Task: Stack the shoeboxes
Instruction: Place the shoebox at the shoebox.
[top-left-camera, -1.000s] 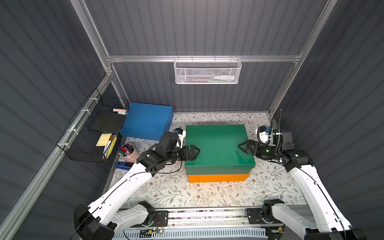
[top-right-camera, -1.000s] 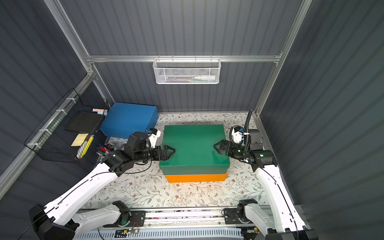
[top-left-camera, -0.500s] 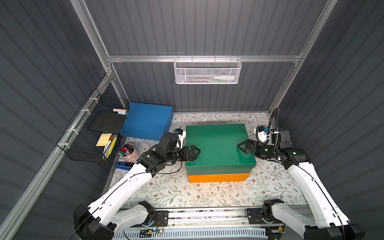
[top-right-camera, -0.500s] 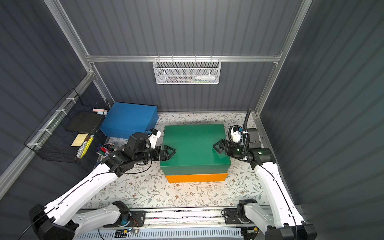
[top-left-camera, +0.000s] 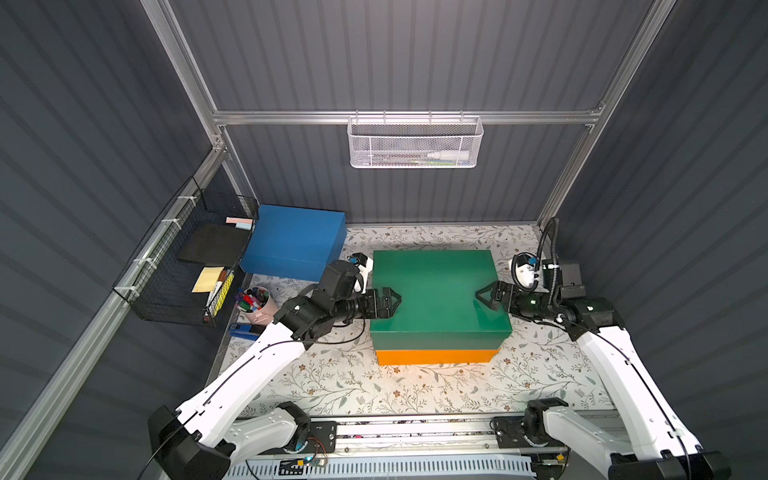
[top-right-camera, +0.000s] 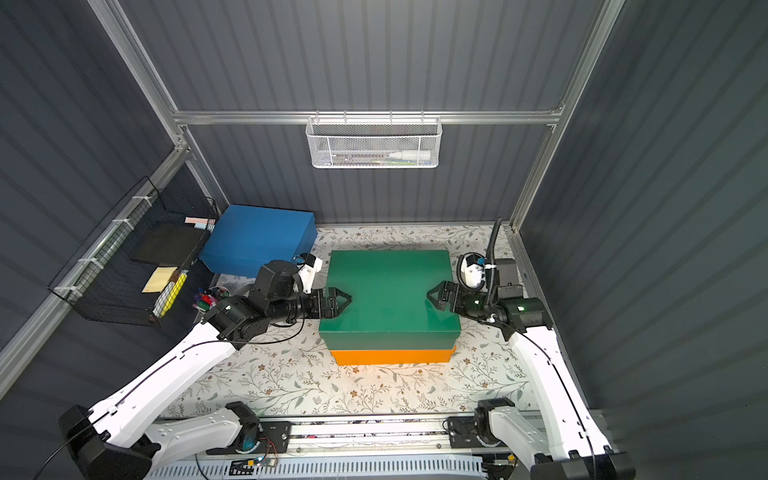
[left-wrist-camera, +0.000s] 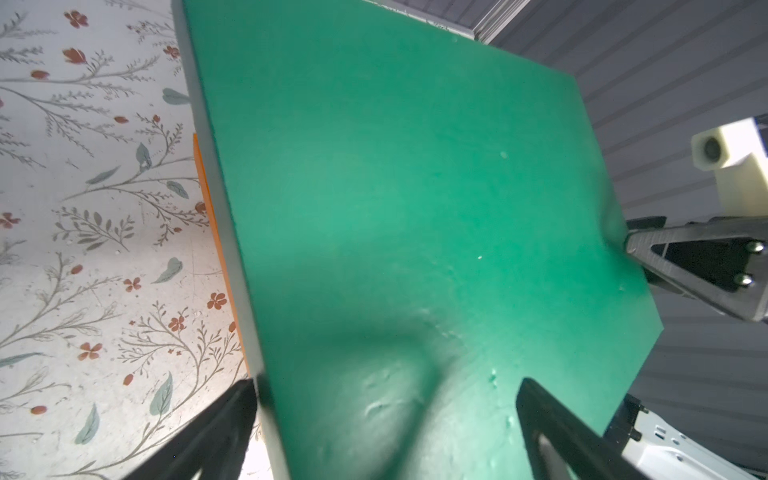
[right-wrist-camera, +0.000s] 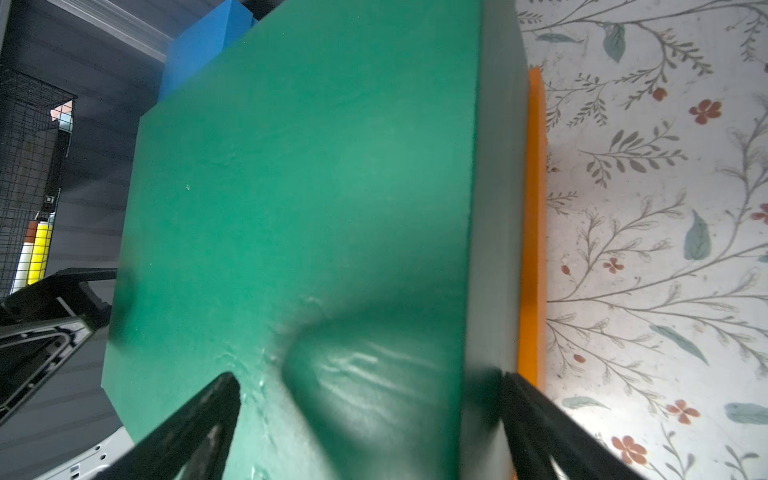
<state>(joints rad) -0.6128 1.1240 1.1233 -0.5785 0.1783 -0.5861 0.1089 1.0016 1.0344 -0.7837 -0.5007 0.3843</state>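
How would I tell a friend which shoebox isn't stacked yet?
Find the black wire rack on the left wall. Next to it, at the back corner of the table, sits the blue box. It stands alone; the green box rests on the orange box mid-table.

The middle of the table (top-left-camera: 332, 386) is blocked by the green box (top-left-camera: 436, 286) on the orange box (top-left-camera: 436, 356), and both short ends of that stack are occupied by the left gripper (top-left-camera: 395, 300) and right gripper (top-left-camera: 480, 296), jaws gripping the lid's edges. The blue box (top-left-camera: 295, 243), black wire rack (top-left-camera: 174, 286) and pink cup (top-left-camera: 257, 309) crowd the far-left side, leaving only a narrow lane beside the stack. Bare surface lies open along the near side and in a strip behind the stack.
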